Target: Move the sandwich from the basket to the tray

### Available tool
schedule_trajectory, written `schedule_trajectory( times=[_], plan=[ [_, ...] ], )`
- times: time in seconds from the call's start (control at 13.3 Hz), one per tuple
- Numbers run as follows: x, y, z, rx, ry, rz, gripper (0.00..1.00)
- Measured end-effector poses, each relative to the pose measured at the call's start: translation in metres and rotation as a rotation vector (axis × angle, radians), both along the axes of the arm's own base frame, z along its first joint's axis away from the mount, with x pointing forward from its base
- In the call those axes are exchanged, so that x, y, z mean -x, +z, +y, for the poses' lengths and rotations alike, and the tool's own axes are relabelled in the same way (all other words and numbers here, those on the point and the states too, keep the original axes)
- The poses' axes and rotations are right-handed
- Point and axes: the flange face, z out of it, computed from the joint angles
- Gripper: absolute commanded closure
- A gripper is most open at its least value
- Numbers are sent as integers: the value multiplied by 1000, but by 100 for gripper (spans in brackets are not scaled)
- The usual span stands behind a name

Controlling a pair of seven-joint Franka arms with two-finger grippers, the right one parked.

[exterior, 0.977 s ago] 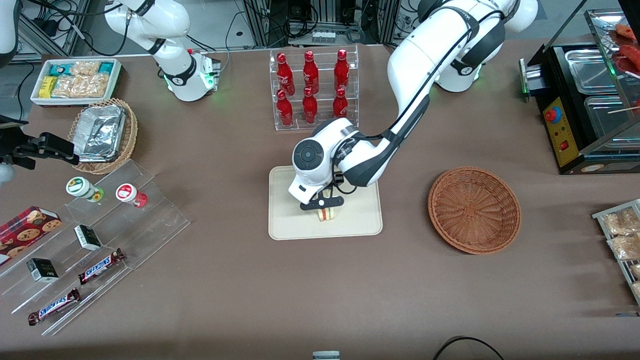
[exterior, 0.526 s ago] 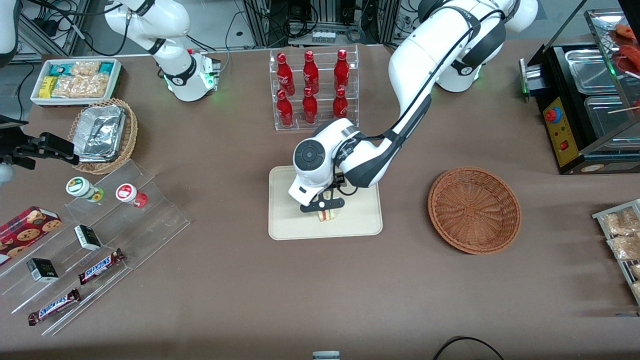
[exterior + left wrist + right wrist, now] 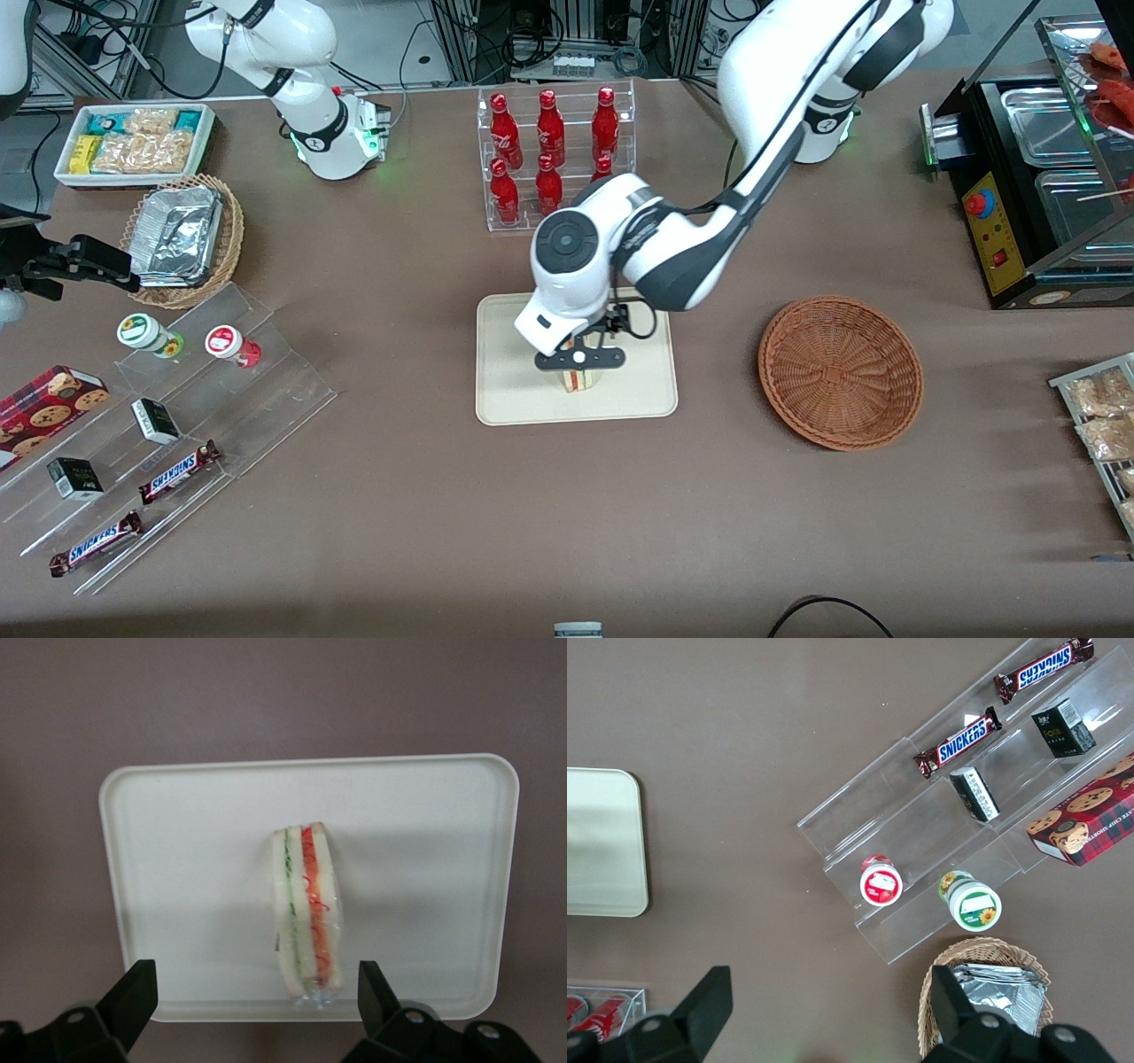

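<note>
The sandwich [image 3: 306,912] is seen standing on edge on the tray [image 3: 177,815], its long axis running 12 to 6 and its red-and-green cut edge upward, while the gripper [image 3: 257,1001] is held above it, fingers [image 3: 133,997] spread apart, with the basket [image 3: 840,372] well apart.

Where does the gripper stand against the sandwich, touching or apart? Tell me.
Apart. In the left wrist view the gripper hangs open above the sandwich, which lies on the tray, with bare tray showing between each fingertip and the bread.
</note>
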Motion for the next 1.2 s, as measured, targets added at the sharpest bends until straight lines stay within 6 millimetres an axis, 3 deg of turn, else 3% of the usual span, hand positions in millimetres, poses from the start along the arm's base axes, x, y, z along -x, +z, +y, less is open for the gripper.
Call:
schedule_trajectory(
  times=[0.3, 0.6, 1.2],
  plan=[
    [-31, 50, 79, -50, 33, 18, 0],
    [-51, 64, 147, -49, 11, 37, 0],
    [-46, 99, 256, -21, -57, 71, 0]
  ],
)
